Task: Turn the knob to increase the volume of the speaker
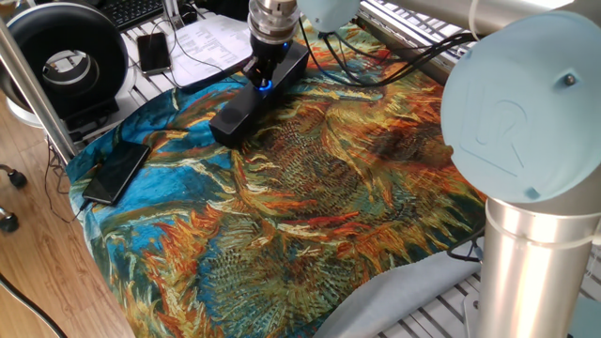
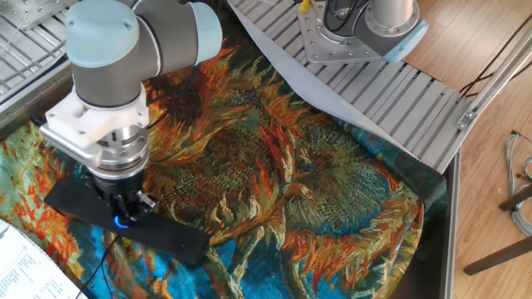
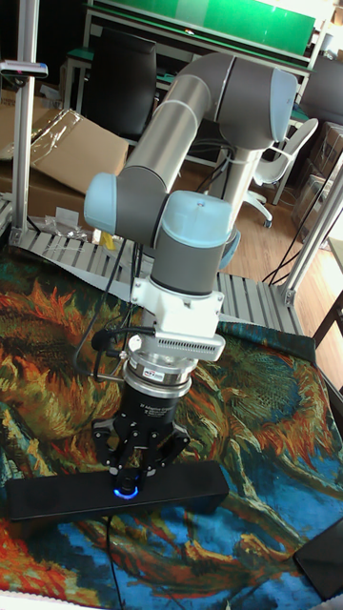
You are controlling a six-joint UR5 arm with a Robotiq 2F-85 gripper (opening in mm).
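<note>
The speaker (image 1: 232,116) is a long black bar lying slantwise on the sunflower-patterned cloth (image 1: 329,197) at the far side. Its knob (image 1: 266,87) glows blue near the bar's middle. My gripper (image 1: 264,79) points straight down on it, fingers closed around the knob. In the other fixed view the speaker (image 2: 170,238) lies at the lower left, with the blue-lit knob (image 2: 122,221) under the gripper (image 2: 123,213). The tall fixed view shows the speaker (image 3: 181,488) lengthwise, the knob (image 3: 126,493) and the gripper (image 3: 129,482) gripping it from above.
A flat black phone (image 1: 116,172) lies at the cloth's left edge. A big black-and-white ring-shaped device (image 1: 66,56), a second phone (image 1: 153,52) and papers stand behind it. Black cables (image 1: 376,70) run across the cloth's far side. The arm's base (image 2: 366,33) sits on slatted rails.
</note>
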